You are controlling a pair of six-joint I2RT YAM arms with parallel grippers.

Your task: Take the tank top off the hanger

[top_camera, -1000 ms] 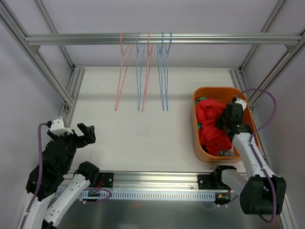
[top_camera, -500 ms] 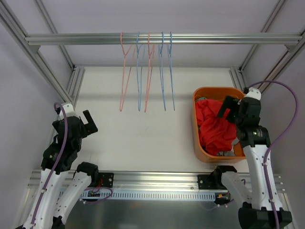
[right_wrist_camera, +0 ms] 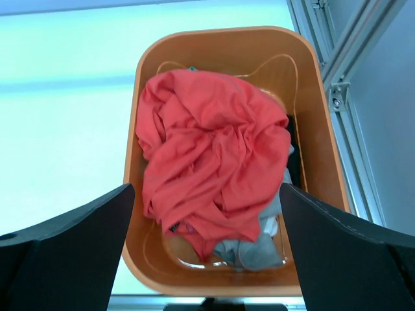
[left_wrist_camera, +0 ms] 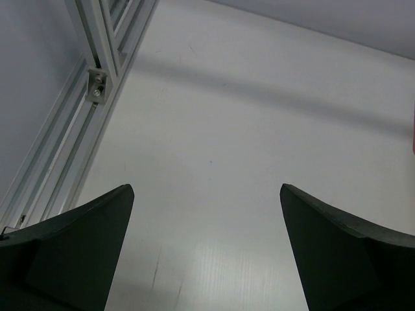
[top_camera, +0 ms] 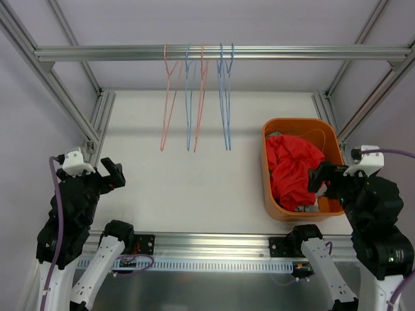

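Observation:
A crumpled red tank top [top_camera: 292, 168] lies in the orange basket [top_camera: 298, 122] at the right of the table, off any hanger. In the right wrist view the tank top [right_wrist_camera: 214, 162] fills most of the basket [right_wrist_camera: 220, 34]. Several bare pink and blue wire hangers [top_camera: 194, 97] hang from the overhead rail [top_camera: 292, 52]. My right gripper [top_camera: 322, 176] hovers open above the basket's near end; its jaws [right_wrist_camera: 207, 188] stand wide and hold nothing. My left gripper [top_camera: 111, 173] is open over the bare table at the left, empty [left_wrist_camera: 205, 188].
Grey and dark clothes [right_wrist_camera: 259, 249] lie under the red top at the basket's near end. Aluminium frame posts [left_wrist_camera: 97, 78] run along both table sides. The white table [top_camera: 194, 175] lies below the hangers.
My right gripper opened, let go of the red top and rose back from the basket toward the near edge. The left arm shifted slightly. The hangers sway a little.

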